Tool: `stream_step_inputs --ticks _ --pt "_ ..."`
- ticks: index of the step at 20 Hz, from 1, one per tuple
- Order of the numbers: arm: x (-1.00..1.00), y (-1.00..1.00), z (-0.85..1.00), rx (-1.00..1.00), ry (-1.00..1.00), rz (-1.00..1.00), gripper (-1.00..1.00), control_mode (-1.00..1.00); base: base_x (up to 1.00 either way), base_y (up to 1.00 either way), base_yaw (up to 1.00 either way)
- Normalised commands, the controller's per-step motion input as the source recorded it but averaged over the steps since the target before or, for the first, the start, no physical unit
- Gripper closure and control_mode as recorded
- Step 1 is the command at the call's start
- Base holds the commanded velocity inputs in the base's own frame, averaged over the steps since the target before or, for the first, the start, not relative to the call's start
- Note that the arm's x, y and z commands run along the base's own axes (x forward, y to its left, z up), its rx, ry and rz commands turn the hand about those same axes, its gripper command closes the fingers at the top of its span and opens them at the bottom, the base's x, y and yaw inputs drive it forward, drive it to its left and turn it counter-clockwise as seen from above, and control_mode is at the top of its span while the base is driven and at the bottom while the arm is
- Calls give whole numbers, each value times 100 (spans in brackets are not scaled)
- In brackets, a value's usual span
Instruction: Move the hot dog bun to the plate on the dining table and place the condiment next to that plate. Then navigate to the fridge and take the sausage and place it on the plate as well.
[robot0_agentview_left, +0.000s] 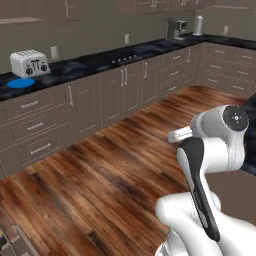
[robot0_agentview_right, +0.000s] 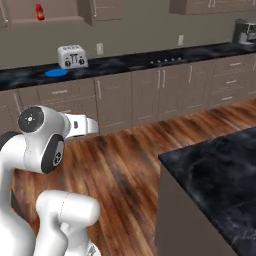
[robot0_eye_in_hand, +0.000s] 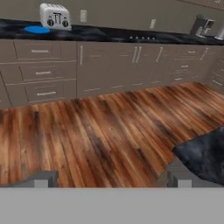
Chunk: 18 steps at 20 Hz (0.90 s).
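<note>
Two fingers: my gripper (robot0_eye_in_hand: 109, 179) has its tips at the bottom of the hand view, left and right, spread wide with nothing between them.
Risk: I judge the island (robot0_agentview_right: 220, 175), at the right of the right base view, the main hazard; its dark corner sits near my right tip in the hand view, and a swing or drive that way could clip it.
Risk two: I am far from the counter (robot0_agentview_left: 100, 60), so any reach from here would fall short; the base must close in first.
Arm pose: my arm (robot0_agentview_left: 210, 170) is folded at the lower right of the left base view, elbow high, hand pointing forward and down over the wood floor (robot0_eye_in_hand: 96, 127).
Task things: I cannot find the bun, the sausage or the dining table. A blue plate (robot0_eye_in_hand: 36, 29) lies on the counter just beside the toaster (robot0_eye_in_hand: 55, 15), upper left of the hand view. A small red item (robot0_agentview_right: 39, 12), perhaps the condiment, stands on a shelf at the upper left of the right base view.
</note>
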Motion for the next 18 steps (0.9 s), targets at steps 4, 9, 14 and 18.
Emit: stream_step_inputs --ticks 4,9,14,18 --pt "0 0 0 0 0 0 -100 100 69 -17 43" --pt "0 0 0 0 0 0 -100 100 79 -26 33" --pt "0 0 0 0 0 0 -100 100 94 -10 30" --pt "0 0 0 0 0 0 -100 100 100 -2 28"
